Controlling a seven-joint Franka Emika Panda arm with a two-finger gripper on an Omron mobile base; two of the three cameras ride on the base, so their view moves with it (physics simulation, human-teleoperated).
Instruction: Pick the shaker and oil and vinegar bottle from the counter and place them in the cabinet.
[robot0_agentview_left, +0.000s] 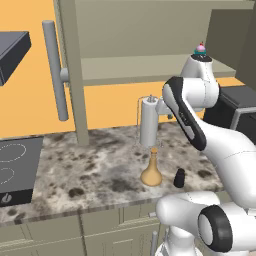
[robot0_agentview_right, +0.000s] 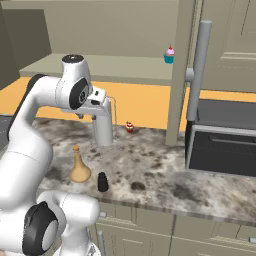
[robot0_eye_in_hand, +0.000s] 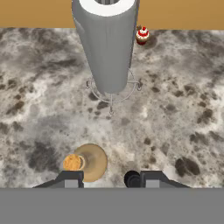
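Note:
The tan oil and vinegar bottle (robot0_agentview_left: 151, 172) (robot0_agentview_right: 79, 167) stands upright on the speckled counter (robot0_agentview_left: 90, 170), its orange stopper facing the hand camera (robot0_eye_in_hand: 89, 162). Just to its right stands the small black shaker (robot0_agentview_left: 179, 178) (robot0_agentview_right: 102, 182) (robot0_eye_in_hand: 132, 178). My gripper (robot0_eye_in_hand: 111, 180) hovers open above both, holding nothing; one fingertip lies over the bottle's edge and the other beside the shaker. Above the counter, the taupe cabinet (robot0_agentview_left: 130, 67) (robot0_agentview_right: 100, 67) stands open, showing its flat shelf.
A paper-towel roll (robot0_agentview_left: 149, 122) (robot0_agentview_right: 103, 127) (robot0_eye_in_hand: 107, 43) stands just behind the bottle. A pink-and-teal cupcake (robot0_agentview_left: 200, 48) (robot0_agentview_right: 169, 54) sits on the shelf, a red one (robot0_agentview_right: 130, 127) (robot0_eye_in_hand: 142, 36) on the counter. The door's bar handle (robot0_agentview_left: 55, 70) juts out left; stovetop (robot0_agentview_left: 15, 170) left, microwave (robot0_agentview_right: 225, 140) right.

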